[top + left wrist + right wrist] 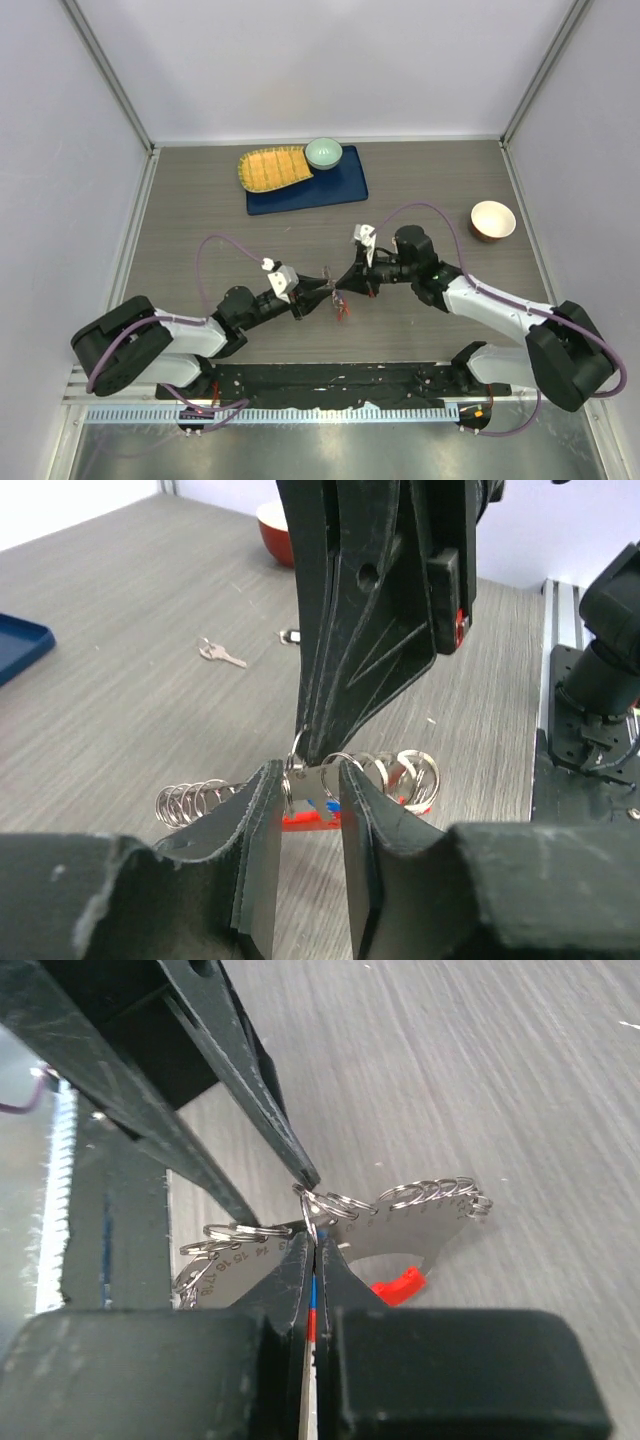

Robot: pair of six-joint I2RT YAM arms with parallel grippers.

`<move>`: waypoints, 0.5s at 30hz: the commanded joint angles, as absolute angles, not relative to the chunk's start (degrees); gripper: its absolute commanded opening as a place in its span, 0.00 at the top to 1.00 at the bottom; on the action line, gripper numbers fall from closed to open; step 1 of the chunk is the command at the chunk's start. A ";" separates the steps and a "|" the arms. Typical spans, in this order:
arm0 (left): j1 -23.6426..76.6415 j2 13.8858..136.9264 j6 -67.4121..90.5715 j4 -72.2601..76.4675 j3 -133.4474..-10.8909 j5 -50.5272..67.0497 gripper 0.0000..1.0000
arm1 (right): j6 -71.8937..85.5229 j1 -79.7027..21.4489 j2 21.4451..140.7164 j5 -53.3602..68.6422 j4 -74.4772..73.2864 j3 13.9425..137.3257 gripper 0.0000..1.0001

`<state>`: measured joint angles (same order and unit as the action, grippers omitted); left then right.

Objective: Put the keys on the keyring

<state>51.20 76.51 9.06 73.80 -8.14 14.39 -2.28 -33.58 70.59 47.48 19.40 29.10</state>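
1. Grey wood-grain table (200, 200) inside white walls; in the overhead view a blue tray (320, 190) at upper centre carries a yellow woven basket (272, 168) and a pale green bowl (323, 152), with a red bowl (492, 220) at upper right.
2. Both arms meet at the centre of that view, over the keyring (420, 1215).
3. It is a curved grey plate edged with split rings, with a red tag (398, 1285) beneath, held well above the table.
4. Right gripper (312, 1250): jaws pressed together, pinching one ring of the keyring at their tips.
5. Left gripper (308, 780): jaws parted, that same ring in the gap; whether the pads touch it cannot be told.
6. A bare silver key (222, 655) lies on the table, in the upper left of the left wrist view, well apart from the keyring.
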 commanded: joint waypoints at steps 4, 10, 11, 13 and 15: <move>51.42 67.16 3.43 67.79 -6.95 12.22 0.63 | -20.90 -44.72 70.40 21.30 -11.14 43.92 0.99; 51.42 60.30 0.26 59.00 -4.84 9.50 0.60 | -26.53 -49.30 73.21 10.64 -21.88 50.00 0.99; 51.50 59.68 -1.30 58.19 -4.66 9.41 0.60 | -27.85 -49.39 73.21 10.63 -22.41 50.36 0.99; 51.42 58.37 -2.28 56.17 -4.22 9.23 0.60 | -29.09 -49.48 73.13 12.03 -23.38 50.97 0.99; 51.42 57.92 -2.72 55.02 -4.31 9.58 0.60 | -30.32 -49.57 72.95 13.27 -23.82 51.50 0.99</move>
<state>51.27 59.53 0.80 58.81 -4.58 10.72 -25.26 -49.17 73.45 15.25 -19.97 47.99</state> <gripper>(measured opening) 0.400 0.040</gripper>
